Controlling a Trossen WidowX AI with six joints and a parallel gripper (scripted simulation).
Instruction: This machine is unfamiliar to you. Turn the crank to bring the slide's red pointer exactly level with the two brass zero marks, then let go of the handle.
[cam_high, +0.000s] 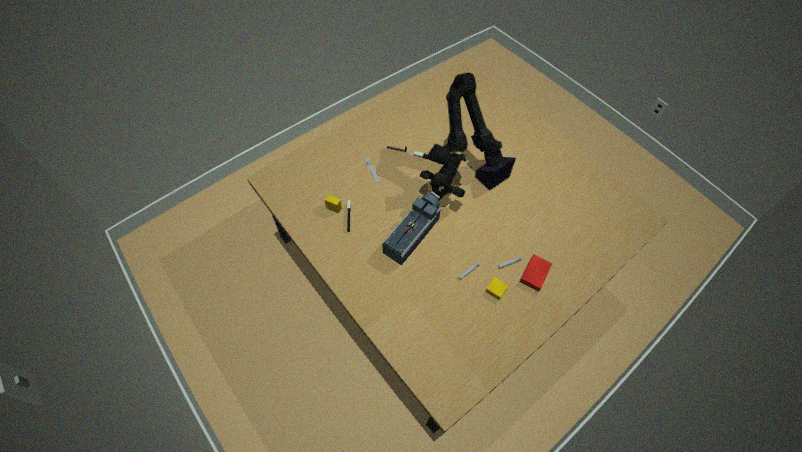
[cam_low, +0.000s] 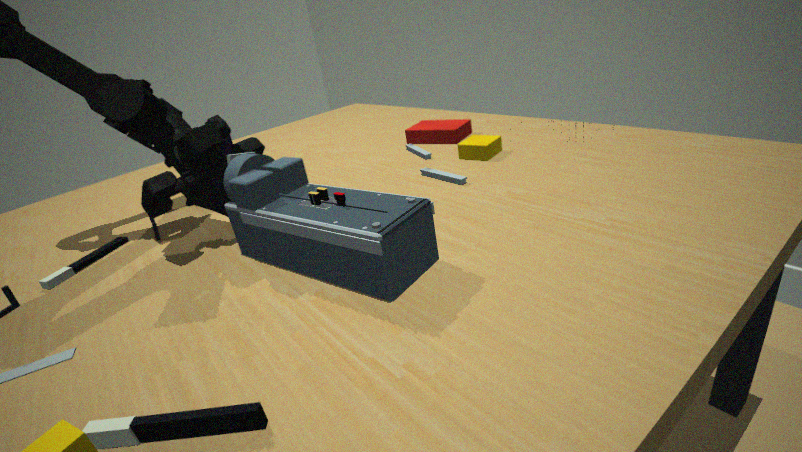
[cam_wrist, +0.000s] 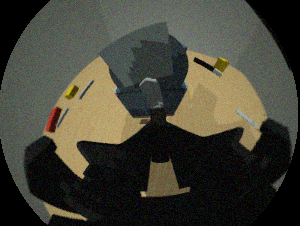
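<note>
The machine (cam_high: 399, 252) (cam_low: 314, 252) is a long blue-grey box with a round crank disc (cam_low: 242, 168) (cam_wrist: 176, 62) at the arm's end. A red pointer (cam_high: 406, 231) (cam_low: 339, 195) stands in the top slot, clearly off the two brass zero marks (cam_high: 411, 225) (cam_low: 314, 197), on the side away from the crank. My gripper (cam_high: 437, 194) (cam_wrist: 157, 123) is shut on the crank handle (cam_wrist: 158, 119), which is mostly hidden by the fingers. The grey crank arm (cam_wrist: 151, 93) runs up from it in the wrist view. In the exterior view the disc and machine hide the fingertips.
A red block (cam_high: 536, 272) (cam_low: 438, 131), a yellow block (cam_high: 496, 288) (cam_low: 479, 147) and two grey bars lie to one side. Another yellow block (cam_high: 333, 203), black-and-white sticks (cam_high: 348, 216) (cam_low: 196, 422) and a grey bar (cam_high: 372, 170) lie on the other side.
</note>
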